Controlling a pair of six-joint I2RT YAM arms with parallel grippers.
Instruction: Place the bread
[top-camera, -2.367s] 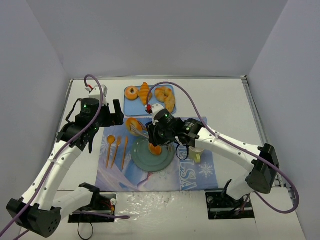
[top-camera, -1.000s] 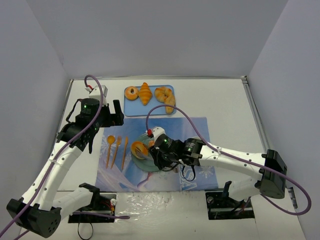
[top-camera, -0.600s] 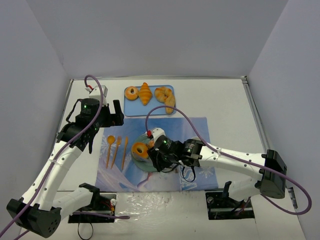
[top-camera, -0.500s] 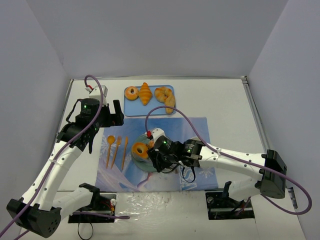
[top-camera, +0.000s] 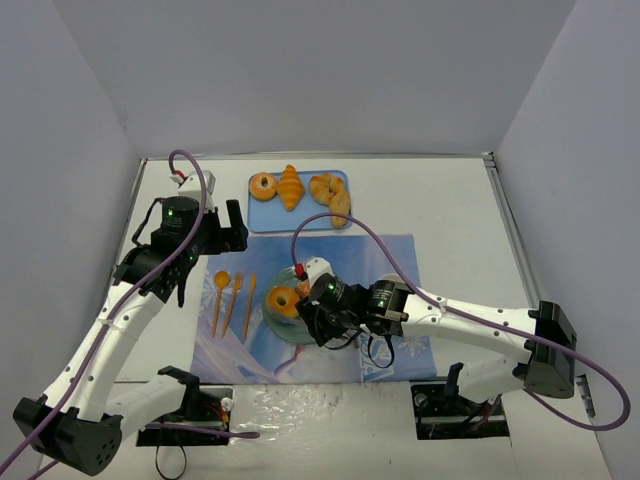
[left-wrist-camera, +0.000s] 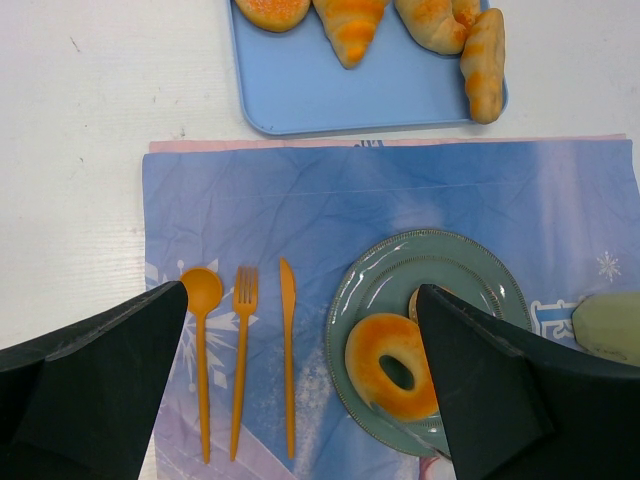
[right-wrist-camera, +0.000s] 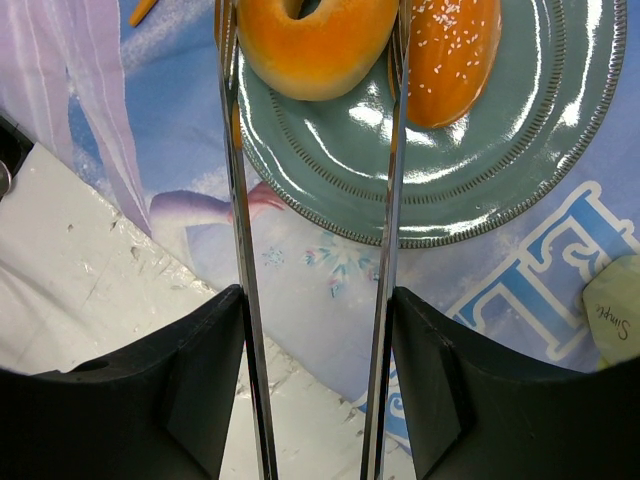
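Right now the right gripper (right-wrist-camera: 315, 330) has its 2 black fingers closed on the outsides of a pair of metal tongs (right-wrist-camera: 236, 220). The 2 blades of the tongs stand apart and reach out over the green plate (right-wrist-camera: 500, 190). Between their far ends lies the ring-shaped bread (right-wrist-camera: 320, 45), flat on the plate. 1 blade runs along each side of it, and we cannot tell whether they touch it. Just beside it, on the far side of 1 blade, a sesame-seeded roll (right-wrist-camera: 450, 55) also rests on the plate.

The plate sits on a blue snowflake placemat (left-wrist-camera: 400, 200). An orange spoon (left-wrist-camera: 202, 340), fork (left-wrist-camera: 243, 340) and knife (left-wrist-camera: 288, 350) lie side by side on the mat, next to the plate. Beyond the mat, a blue tray (left-wrist-camera: 400, 90) holds 4 more pastries. A pale green object (left-wrist-camera: 610, 325) shows at the mat's edge near the plate.

The left gripper (left-wrist-camera: 300, 300) hangs above the placemat. We see its fingers spread wide, with nothing between them.
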